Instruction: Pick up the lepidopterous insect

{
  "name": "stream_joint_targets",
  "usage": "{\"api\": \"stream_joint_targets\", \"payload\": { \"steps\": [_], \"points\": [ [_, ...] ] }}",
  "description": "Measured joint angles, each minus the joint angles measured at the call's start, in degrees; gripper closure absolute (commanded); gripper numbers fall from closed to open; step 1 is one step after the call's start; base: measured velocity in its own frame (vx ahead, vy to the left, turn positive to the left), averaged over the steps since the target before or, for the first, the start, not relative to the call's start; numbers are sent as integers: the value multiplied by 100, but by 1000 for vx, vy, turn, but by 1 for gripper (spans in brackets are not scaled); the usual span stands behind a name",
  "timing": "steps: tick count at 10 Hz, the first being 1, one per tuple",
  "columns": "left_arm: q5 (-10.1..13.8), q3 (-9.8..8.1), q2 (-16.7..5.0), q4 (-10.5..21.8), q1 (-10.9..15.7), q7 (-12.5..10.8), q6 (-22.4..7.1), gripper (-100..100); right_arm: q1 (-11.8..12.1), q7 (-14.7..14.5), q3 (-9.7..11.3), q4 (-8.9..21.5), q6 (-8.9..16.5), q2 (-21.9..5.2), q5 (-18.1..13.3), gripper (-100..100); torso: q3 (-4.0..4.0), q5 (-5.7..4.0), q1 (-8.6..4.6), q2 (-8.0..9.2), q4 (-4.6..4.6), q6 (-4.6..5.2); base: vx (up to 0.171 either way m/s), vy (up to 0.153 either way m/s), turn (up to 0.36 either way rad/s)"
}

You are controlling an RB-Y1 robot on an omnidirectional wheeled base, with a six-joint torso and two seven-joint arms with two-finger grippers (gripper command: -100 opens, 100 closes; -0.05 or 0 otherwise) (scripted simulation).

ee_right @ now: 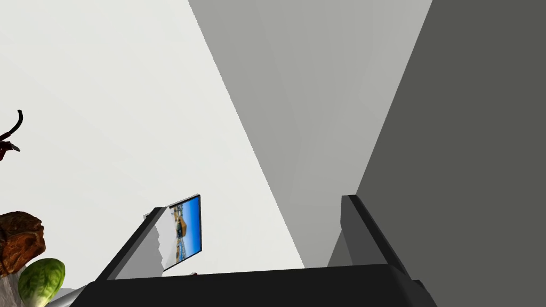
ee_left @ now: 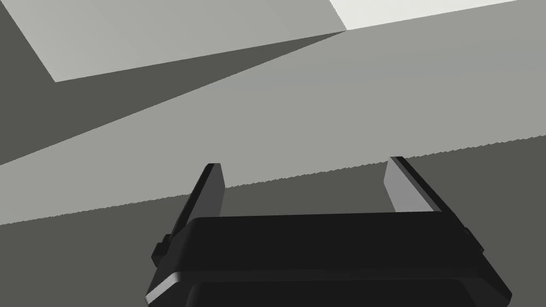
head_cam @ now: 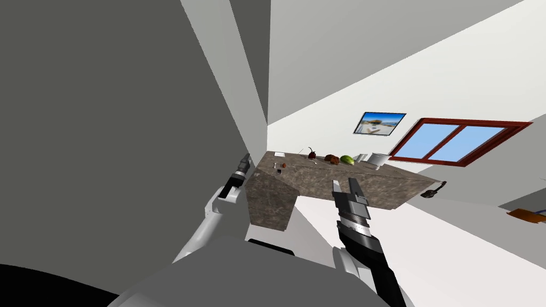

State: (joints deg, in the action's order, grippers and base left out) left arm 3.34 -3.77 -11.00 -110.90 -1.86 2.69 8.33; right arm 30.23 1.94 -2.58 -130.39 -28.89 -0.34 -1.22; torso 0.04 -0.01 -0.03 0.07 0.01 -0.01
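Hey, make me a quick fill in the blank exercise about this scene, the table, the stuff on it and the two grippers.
1. The left gripper and the right gripper both have their fingers ___.
2. The dark insect with a curved feeler sits on a ___ table.
3. Next to the brown lump lies a ___ sprout.
Missing words: open; brown; green.

mottled brown table (head_cam: 368, 186), dark red insect (head_cam: 311, 155), green leafy vegetable (head_cam: 347, 159), red window frame (head_cam: 474, 122), blue picture (head_cam: 379, 123)
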Motion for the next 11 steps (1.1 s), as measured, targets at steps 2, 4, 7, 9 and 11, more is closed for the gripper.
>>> {"api": "stream_joint_targets", "payload": {
  "steps": [2, 4, 7, 9, 11],
  "points": [
    [-3, -8, -17, 77, 192, 32, -270, -100, 0, 0, 0, 0, 0, 0, 0, 0, -1, 0, 1, -2, 0, 0, -13, 0, 12],
    [-11, -20, -49, 365, 480, 95, -530, -100, 0, 0, 0, 0, 0, 0, 0, 0, -1, 0, 2, -3, -1, -1, -19, -5, 25],
    [2, -63, -146, 825, 959, 190, -993, -100, 0, 0, 0, 0, 0, 0, 0, 0, -2, 0, 1, -3, -1, -1, -17, -7, 21],
    [-8, -79, -160, 1131, 1265, 267, -1296, -100, 0, 0, 0, 0, 0, 0, 0, 0, -3, 0, -1, -5, -1, -1, -11, -9, 26],
    [16, -94, -220, 1329, 1461, 290, -1551, -100, 0, 0, 0, 0, 0, 0, 0, 0, -3, 0, 1, -6, -1, -1, -3, -1, 16]
  ]
}}
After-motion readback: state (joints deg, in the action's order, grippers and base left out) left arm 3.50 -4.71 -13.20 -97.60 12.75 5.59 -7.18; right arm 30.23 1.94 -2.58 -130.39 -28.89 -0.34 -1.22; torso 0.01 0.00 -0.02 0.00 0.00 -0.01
